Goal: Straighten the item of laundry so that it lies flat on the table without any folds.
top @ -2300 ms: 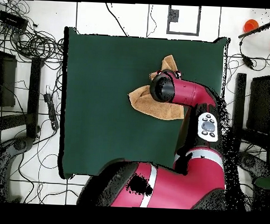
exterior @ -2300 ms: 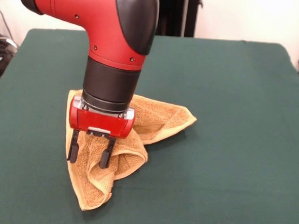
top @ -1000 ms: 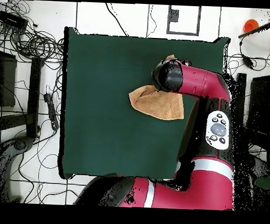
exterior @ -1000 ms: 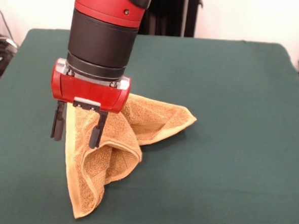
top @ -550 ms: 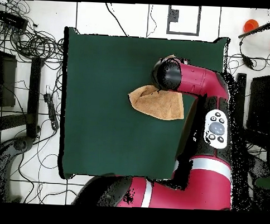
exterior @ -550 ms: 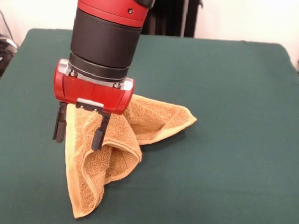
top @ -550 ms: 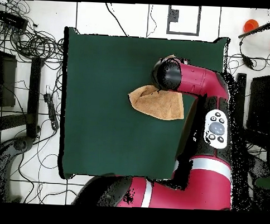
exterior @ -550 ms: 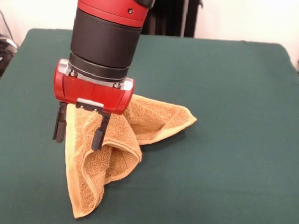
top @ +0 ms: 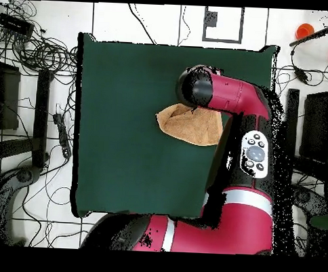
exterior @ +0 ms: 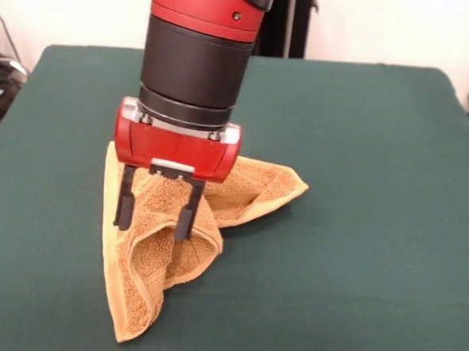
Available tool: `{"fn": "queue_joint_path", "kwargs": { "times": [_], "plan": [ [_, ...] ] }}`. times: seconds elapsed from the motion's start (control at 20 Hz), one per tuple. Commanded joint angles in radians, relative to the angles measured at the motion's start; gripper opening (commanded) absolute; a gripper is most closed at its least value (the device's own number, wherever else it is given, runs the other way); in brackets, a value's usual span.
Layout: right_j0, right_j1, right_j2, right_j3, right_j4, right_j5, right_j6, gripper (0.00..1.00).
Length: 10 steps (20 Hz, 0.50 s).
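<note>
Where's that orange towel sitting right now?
In the front view, the towel lies crumpled on the green table, left of centre toward the near edge, directly under the open end effector.

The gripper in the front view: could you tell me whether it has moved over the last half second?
Yes. The gripper, open, has shifted toward the picture's right against the towel, which lies unchanged on the table; it now hangs over the towel's folded middle.
</note>
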Motion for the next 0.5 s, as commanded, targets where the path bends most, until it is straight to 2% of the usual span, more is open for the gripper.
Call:
{"fn": "queue_joint_path", "kwargs": {
  "times": [0.05,0.5],
  "plan": [
    [0.049,0.045,0.096,0.092,0.080,0.030,0.233,1.00],
    [0.067,0.040,0.078,0.105,0.130,0.047,0.237,1.00]
  ]
}}
